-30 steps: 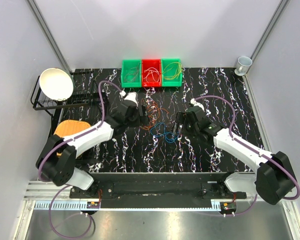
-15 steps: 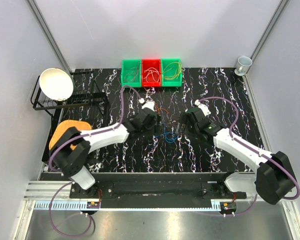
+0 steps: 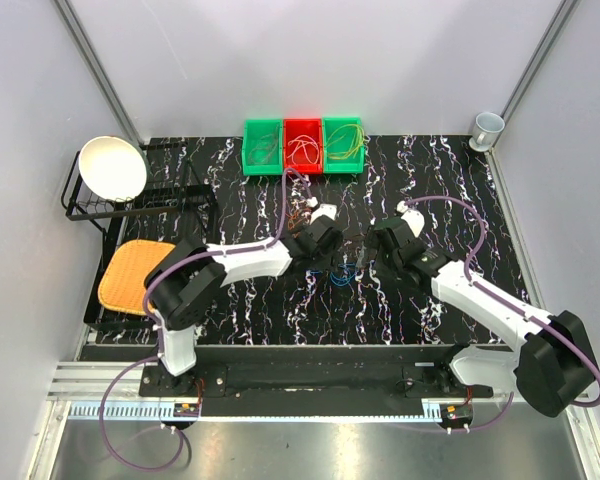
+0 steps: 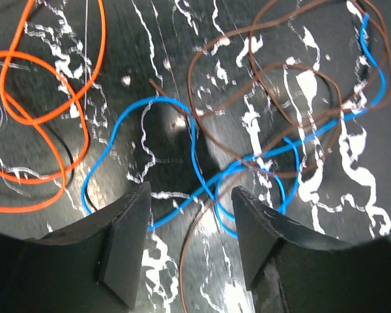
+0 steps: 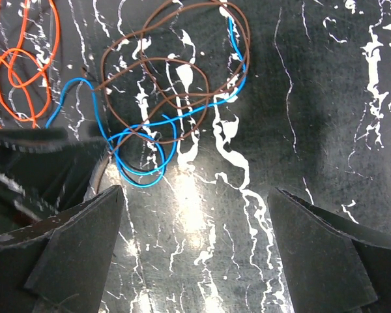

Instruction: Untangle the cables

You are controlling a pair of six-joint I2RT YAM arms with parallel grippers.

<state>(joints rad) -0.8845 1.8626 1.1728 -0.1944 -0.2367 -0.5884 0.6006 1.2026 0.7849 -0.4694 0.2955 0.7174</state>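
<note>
Left wrist: thin blue and brown cables [image 4: 267,154] cross in curls (orange beside); left claw [image 4: 189,195] and right claw [image 5: 195,192] gape.

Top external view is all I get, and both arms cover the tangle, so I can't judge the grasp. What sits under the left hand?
Observer: On the left wrist camera, a blue cable runs between the open fingers of the left hand, ungripped.
Operator: Is that cable free?
Observer: No. A brown cable crosses it in several places.
Operator: And the right hand?
Observer: Its wrist camera shows the right hand wide open and empty, with the blue and brown loops just ahead of its fingertips.
</note>
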